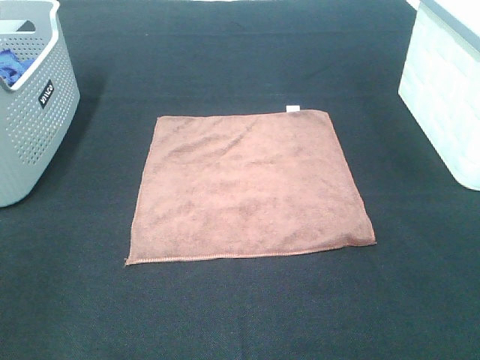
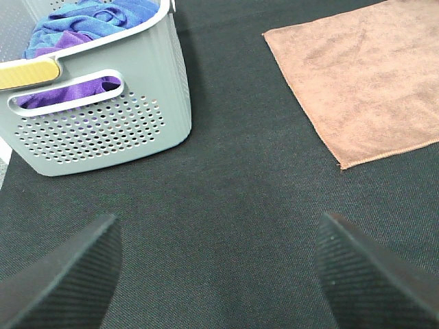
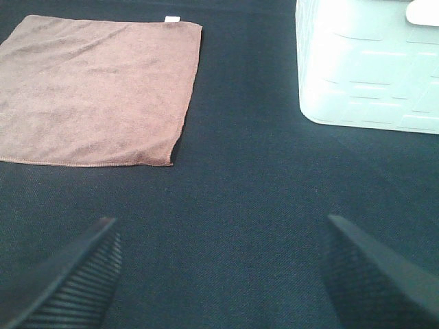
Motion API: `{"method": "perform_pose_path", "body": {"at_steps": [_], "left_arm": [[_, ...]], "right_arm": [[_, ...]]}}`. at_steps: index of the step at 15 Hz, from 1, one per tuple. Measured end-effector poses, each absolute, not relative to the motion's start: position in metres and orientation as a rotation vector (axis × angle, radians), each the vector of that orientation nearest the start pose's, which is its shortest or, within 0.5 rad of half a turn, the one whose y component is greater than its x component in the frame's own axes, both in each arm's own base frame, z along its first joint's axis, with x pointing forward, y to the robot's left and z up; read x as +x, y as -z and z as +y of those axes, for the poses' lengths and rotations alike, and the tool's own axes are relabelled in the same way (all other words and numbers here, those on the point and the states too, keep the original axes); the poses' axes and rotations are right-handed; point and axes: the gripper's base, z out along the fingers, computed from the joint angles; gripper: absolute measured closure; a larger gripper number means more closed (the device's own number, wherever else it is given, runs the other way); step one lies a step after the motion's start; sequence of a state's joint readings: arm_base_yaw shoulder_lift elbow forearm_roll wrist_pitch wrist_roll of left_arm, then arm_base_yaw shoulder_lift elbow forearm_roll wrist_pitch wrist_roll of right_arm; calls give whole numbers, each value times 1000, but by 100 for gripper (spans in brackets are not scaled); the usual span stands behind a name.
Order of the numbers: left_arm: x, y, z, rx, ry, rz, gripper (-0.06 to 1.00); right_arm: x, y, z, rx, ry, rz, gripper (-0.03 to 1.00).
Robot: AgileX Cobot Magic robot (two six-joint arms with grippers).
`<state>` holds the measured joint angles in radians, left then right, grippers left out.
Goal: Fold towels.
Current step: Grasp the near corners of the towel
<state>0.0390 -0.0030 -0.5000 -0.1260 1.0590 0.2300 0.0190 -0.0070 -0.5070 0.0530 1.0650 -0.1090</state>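
Note:
A brown towel (image 1: 247,187) lies spread flat and unfolded in the middle of the dark table, with a small white tag (image 1: 293,109) at its far right corner. It also shows in the left wrist view (image 2: 363,82) and in the right wrist view (image 3: 96,89). Neither arm shows in the exterior high view. My left gripper (image 2: 219,274) is open and empty over bare table, near the grey basket and short of the towel's near left corner. My right gripper (image 3: 223,274) is open and empty over bare table, short of the towel's near right corner.
A grey perforated basket (image 1: 30,112) stands at the left edge, holding blue and purple cloths (image 2: 89,20). A pale white bin (image 1: 446,90) stands at the right edge, also in the right wrist view (image 3: 363,68). Dark table (image 1: 247,315) lies around the towel.

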Motion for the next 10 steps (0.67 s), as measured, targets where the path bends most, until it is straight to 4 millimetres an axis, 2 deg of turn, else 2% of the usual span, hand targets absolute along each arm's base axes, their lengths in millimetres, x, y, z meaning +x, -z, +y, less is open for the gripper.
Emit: {"method": "perform_pose_path", "body": {"at_steps": [10], "left_arm": [[-5,-278,-10,200,-16,2023,20]], "right_arm": [[-7,-279,4,-133,-7,2029,21]]}}
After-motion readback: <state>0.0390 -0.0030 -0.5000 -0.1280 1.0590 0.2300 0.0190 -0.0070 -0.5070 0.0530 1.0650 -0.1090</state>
